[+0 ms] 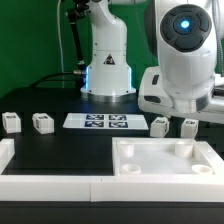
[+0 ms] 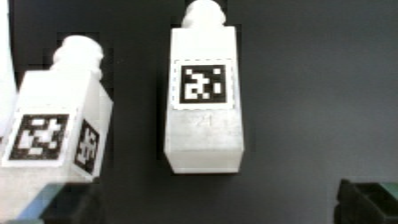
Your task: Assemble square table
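The square table's white slab lies hollow face up at the front, on the exterior view's right. Two white block legs lie just behind it, and two more lie at the left. The arm's white hand hangs just above the two right legs. In the wrist view one tagged leg lies in the middle and a second beside it. My gripper is open and empty. Its dark fingertips show at the frame corners, with the middle leg ahead of them, not between them.
The marker board lies flat between the two pairs of legs. A low white wall edges the black worktop along the front and left. The robot's base stands at the back.
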Action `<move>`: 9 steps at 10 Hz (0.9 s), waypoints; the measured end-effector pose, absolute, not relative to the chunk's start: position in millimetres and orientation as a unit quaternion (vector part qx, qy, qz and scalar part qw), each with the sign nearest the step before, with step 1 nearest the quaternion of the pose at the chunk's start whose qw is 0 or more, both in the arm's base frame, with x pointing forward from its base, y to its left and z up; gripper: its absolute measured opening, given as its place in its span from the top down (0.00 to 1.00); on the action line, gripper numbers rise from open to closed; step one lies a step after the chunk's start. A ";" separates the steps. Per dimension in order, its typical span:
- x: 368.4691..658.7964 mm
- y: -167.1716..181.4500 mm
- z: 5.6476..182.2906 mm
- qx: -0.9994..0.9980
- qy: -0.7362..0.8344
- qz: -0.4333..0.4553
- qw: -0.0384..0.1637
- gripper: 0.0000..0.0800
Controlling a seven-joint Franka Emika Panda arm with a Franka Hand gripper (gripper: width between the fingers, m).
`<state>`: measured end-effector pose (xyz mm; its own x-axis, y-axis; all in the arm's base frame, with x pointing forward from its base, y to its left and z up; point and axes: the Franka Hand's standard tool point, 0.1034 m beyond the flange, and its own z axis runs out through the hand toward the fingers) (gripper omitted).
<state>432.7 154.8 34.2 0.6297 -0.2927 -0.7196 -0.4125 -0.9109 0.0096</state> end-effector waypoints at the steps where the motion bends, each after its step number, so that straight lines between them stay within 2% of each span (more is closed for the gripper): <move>1: 422.9 158.1 30.3 -0.893 0.202 0.394 0.085 0.19; 3: 410.6 161.9 18.1 -0.877 0.206 0.418 0.118 0.19; 9: 406.9 164.4 12.9 -0.874 0.210 0.421 0.120 0.19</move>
